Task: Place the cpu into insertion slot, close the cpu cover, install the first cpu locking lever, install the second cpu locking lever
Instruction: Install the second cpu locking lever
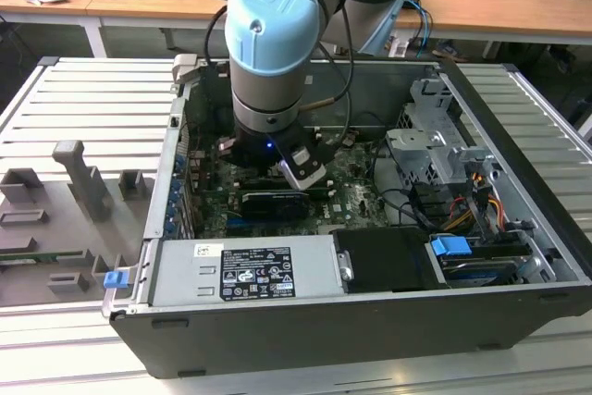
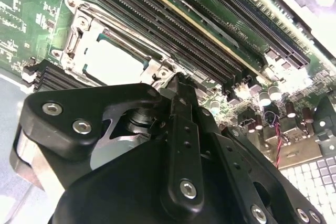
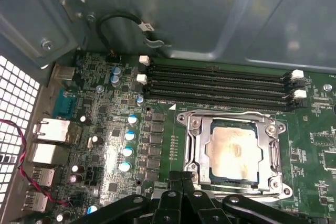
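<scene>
Green motherboard (image 3: 105,145) inside grey case (image 1: 305,321); wooden desks (image 1: 481,6) behind.

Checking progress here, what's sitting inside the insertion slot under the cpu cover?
The cpu lies in the insertion slot, framed by the closed cpu cover. Its edges and the contacts beneath are covered.

You're viewing the open computer case (image 1: 305,339) from above at a distance; both wrist cameras are hovering close (sharing the insertion slot (image 2: 113,61) (image 3: 233,153)).
</scene>
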Controlling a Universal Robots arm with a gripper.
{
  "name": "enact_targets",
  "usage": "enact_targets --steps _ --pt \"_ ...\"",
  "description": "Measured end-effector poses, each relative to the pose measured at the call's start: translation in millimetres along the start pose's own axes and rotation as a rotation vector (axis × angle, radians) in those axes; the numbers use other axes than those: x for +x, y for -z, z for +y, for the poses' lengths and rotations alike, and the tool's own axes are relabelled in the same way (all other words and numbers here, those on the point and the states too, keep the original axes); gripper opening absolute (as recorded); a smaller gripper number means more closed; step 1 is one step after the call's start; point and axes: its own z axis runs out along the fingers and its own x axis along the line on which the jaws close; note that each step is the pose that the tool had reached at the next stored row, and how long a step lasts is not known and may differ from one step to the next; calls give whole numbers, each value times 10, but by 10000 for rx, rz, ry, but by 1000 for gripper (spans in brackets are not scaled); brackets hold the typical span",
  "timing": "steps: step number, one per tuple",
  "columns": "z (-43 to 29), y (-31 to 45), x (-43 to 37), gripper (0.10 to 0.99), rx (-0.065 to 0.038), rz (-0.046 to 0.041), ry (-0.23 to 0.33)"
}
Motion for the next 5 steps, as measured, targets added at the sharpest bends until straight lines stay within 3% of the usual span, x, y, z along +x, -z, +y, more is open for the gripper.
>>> enact_targets --steps 5 --pt "11 30 -1 106 -9 -1 0"
